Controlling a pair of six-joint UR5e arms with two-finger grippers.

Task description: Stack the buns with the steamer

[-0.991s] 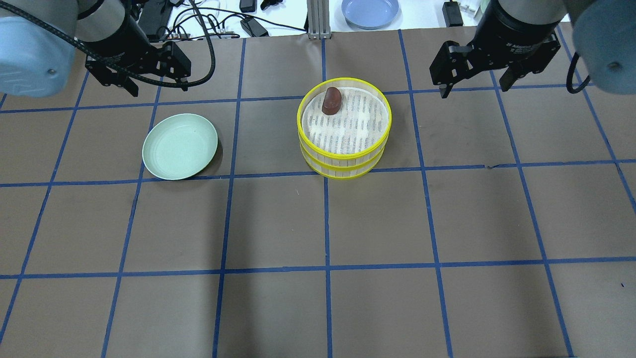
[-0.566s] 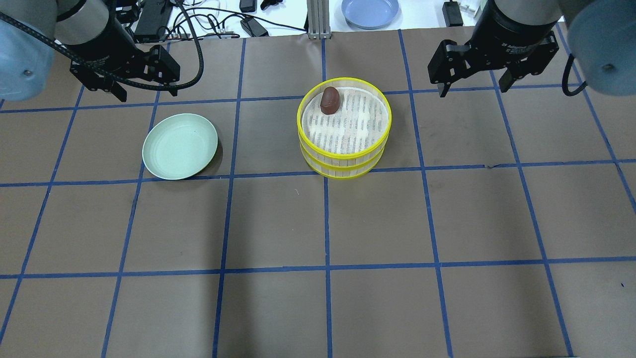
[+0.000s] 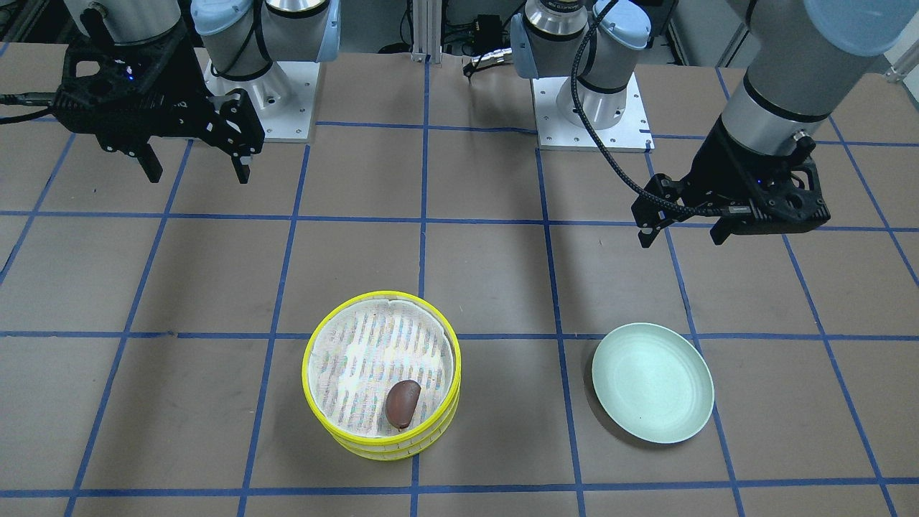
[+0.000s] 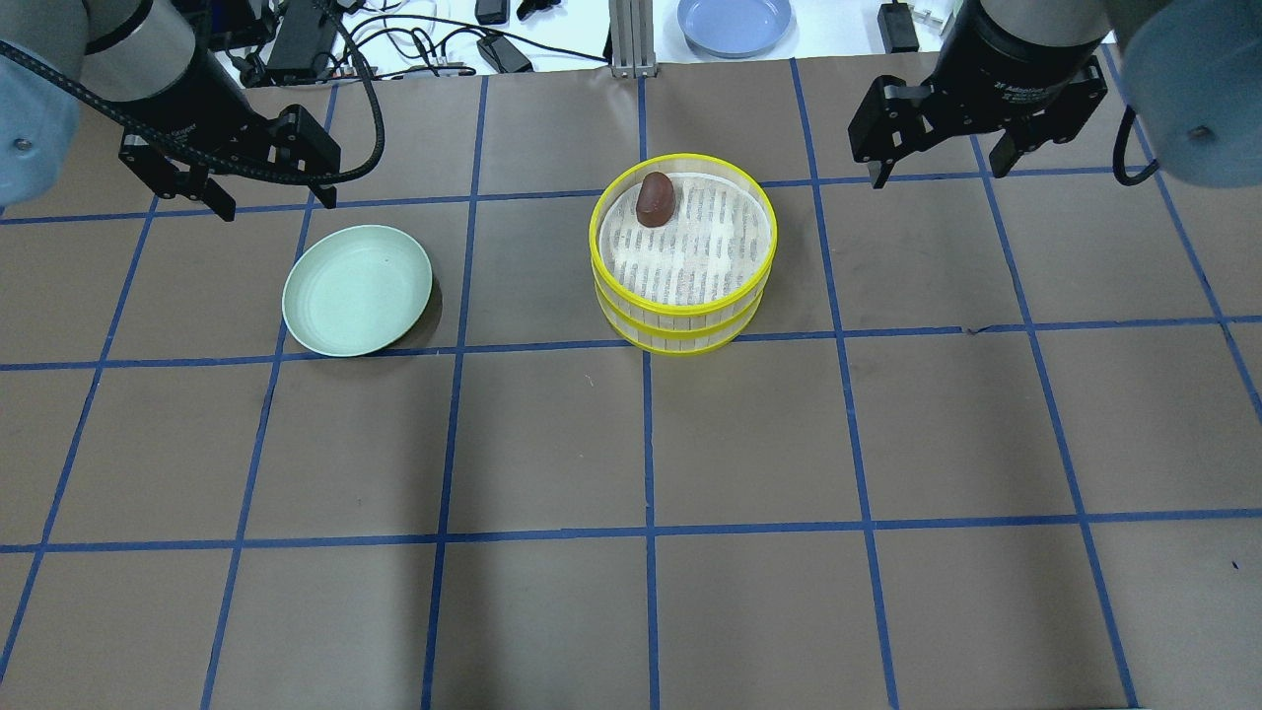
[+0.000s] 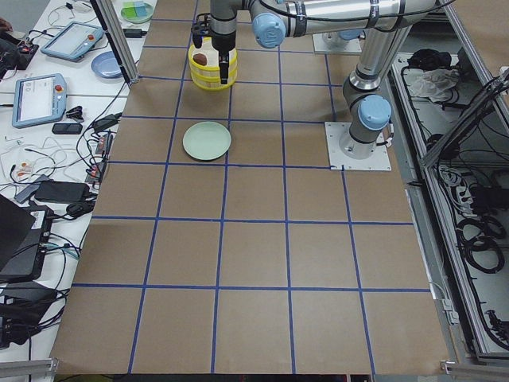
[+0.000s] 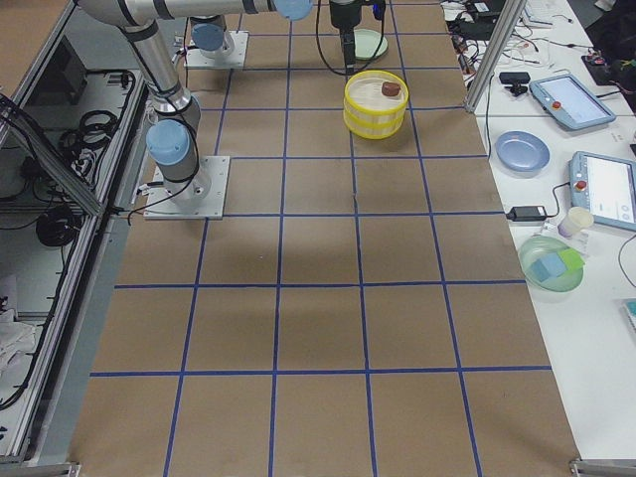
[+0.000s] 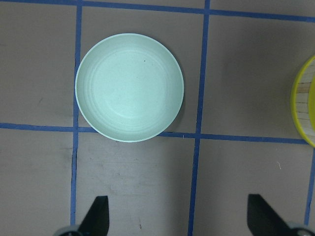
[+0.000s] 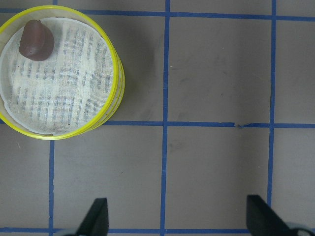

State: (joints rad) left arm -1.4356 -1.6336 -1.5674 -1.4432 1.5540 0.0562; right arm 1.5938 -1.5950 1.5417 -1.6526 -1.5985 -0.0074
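A yellow two-tier steamer (image 4: 680, 333) stands at the table's middle far side, with a cloth liner in its top tier. The dark reddish-brown bun (image 4: 655, 198) lies in the top tier by the far rim; it also shows in the front view (image 3: 403, 403) and the right wrist view (image 8: 36, 40). The cream-white bun is not in view. My left gripper (image 4: 277, 204) is open and empty, raised beyond the pale green plate (image 4: 357, 289). My right gripper (image 4: 938, 174) is open and empty, raised to the right of the steamer.
The green plate (image 7: 129, 87) is empty, left of the steamer. A blue plate (image 4: 735, 22), cables and power bricks lie on the white bench beyond the mat's far edge. The arm bases (image 3: 592, 108) stand at the robot's side.
My left gripper has moved to the left and a little nearer, still open. My right gripper has shifted only slightly. The bun and steamer have not moved.
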